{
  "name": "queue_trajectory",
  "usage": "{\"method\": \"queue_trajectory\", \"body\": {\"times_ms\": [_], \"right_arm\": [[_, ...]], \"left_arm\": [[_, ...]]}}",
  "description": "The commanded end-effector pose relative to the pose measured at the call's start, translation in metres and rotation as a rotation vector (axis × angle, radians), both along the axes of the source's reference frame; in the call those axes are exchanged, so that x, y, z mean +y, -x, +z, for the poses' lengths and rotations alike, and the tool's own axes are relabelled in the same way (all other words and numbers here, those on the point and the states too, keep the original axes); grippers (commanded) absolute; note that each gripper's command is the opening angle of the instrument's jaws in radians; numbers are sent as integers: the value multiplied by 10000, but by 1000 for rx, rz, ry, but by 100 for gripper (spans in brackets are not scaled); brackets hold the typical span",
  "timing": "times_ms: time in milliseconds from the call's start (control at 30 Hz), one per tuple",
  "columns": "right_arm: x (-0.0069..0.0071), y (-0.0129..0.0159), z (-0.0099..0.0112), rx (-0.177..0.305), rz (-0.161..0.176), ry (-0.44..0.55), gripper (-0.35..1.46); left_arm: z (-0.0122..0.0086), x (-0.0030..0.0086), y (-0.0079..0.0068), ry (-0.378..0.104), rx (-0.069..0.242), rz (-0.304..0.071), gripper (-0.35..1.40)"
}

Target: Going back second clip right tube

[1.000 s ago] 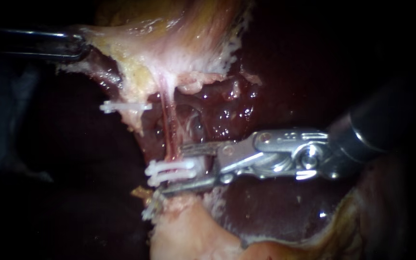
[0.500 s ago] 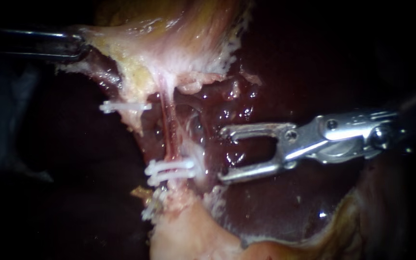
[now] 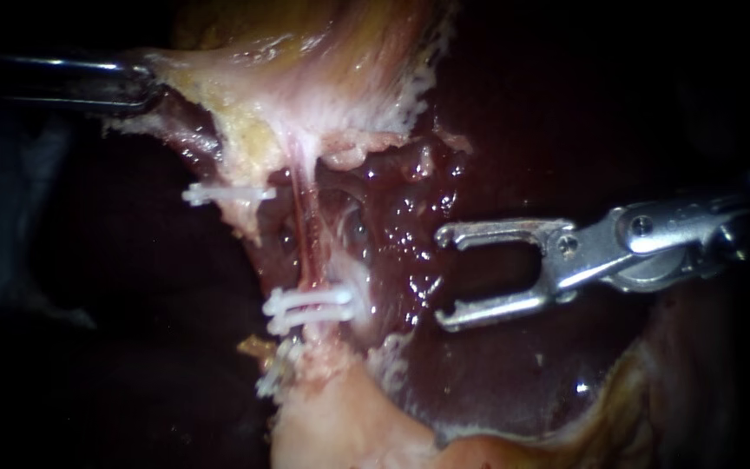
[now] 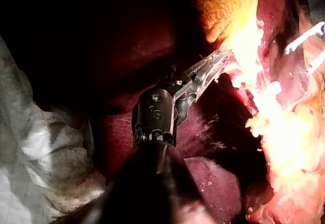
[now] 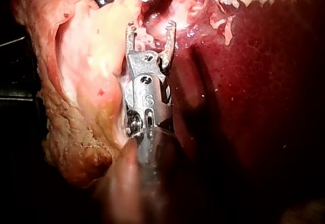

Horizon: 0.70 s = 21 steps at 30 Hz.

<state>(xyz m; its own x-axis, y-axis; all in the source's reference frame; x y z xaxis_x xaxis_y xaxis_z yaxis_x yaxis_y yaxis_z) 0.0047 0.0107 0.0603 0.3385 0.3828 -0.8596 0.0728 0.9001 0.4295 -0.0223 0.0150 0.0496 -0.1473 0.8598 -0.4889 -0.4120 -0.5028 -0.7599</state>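
Right tool (image 3: 441,278) spread wide, empty, near clip (image 3: 310,306) on tube (image 3: 304,247), liver (image 3: 496,382) behind; left tool (image 3: 142,87) clamps pale tissue (image 3: 219,95).

I see my right instrument (image 3: 441,278) as bright silver metal against the liver (image 3: 479,382), which is dark maroon with wet glints. The gallbladder (image 3: 305,52) runs from mustard yellow to pale pink. The tube (image 3: 305,234) is a thin rose-red streak, and the upper clip (image 3: 223,192) and lower clip (image 3: 310,306) are white.

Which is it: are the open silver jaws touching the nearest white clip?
Apart. Endoscope view shows liver between the right instrument and the clip.
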Motion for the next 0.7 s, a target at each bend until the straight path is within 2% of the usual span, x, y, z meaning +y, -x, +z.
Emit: {"method": "queue_trajectory", "body": {"times_ms": [33, 167, 433, 700], "right_arm": [[1, 1, 0, -1, 1, 0, 50], [2, 3, -1, -3, 5, 0, 50], [5, 5, -2, -4, 6, 5, 50], [6, 8, -3, -3, 5, 9, 50]], "left_arm": [[2, -1, 2, 1, 5, 1, -35], [14, -6, 12, 7, 17, -3, -35], [34, -17, 38, 8, 20, 18, -35], [40, -16, 40, 8, 21, 22, -35]]}}
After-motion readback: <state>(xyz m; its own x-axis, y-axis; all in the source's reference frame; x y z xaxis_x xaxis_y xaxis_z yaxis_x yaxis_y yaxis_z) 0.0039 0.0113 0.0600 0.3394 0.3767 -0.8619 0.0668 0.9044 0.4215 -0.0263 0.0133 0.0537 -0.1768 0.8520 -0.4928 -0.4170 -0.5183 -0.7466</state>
